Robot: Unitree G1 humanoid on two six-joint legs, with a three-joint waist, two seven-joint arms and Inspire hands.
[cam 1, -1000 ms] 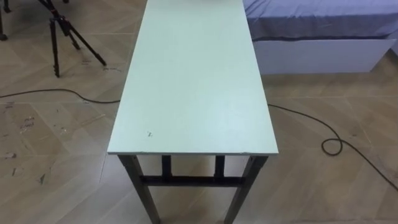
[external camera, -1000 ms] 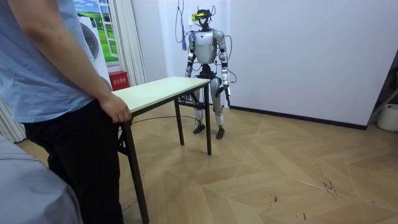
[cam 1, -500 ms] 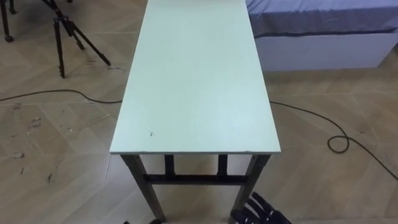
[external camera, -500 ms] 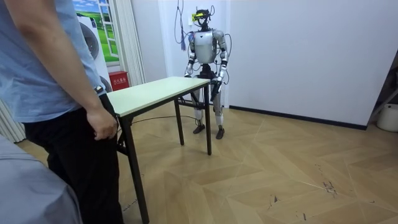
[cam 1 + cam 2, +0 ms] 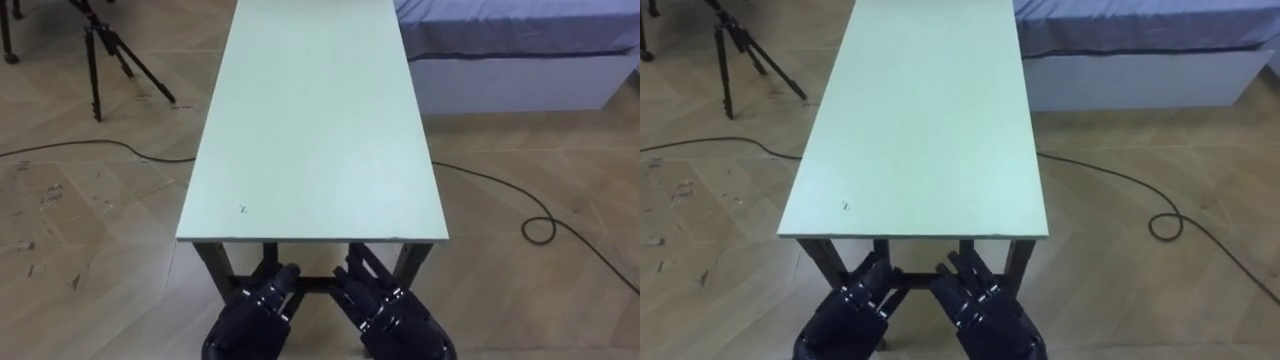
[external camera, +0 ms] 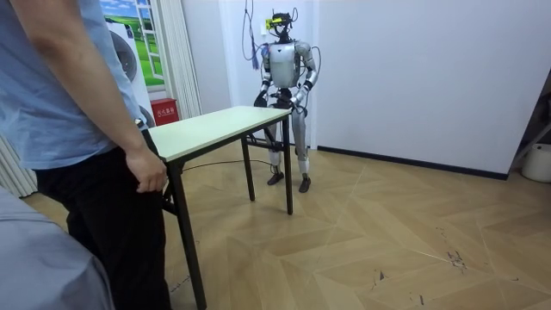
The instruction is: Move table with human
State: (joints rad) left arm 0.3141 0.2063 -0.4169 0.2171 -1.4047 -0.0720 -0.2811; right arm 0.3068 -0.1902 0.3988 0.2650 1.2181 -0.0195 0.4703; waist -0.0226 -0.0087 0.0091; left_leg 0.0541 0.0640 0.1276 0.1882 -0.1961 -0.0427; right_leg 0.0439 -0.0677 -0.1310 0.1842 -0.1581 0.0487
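Left hand point(image 5: 250, 320) and right hand point(image 5: 400, 318) are held out side by side, low in front of the robot. Their fingers point(image 5: 283, 283) are straight and a little spread, holding nothing. The tips point in under the near short end of the table point(image 5: 315, 130), against its dark frame; whether they touch it I cannot tell. The pale green top runs lengthways away from the robot, which stands upright at that end, close to a white wall point(image 6: 430, 69).

The table stands on the wooden floor point(image 6: 387, 250). At its opposite end, on the room view's left, a person point(image 6: 77, 129) stands right by the corner. The person's hand point(image 6: 148, 172) hangs loosely curled just beside the table's edge. A tripod point(image 5: 100, 50) stands off the table's left side and a bed point(image 5: 510, 50) with a blue cover off its right.
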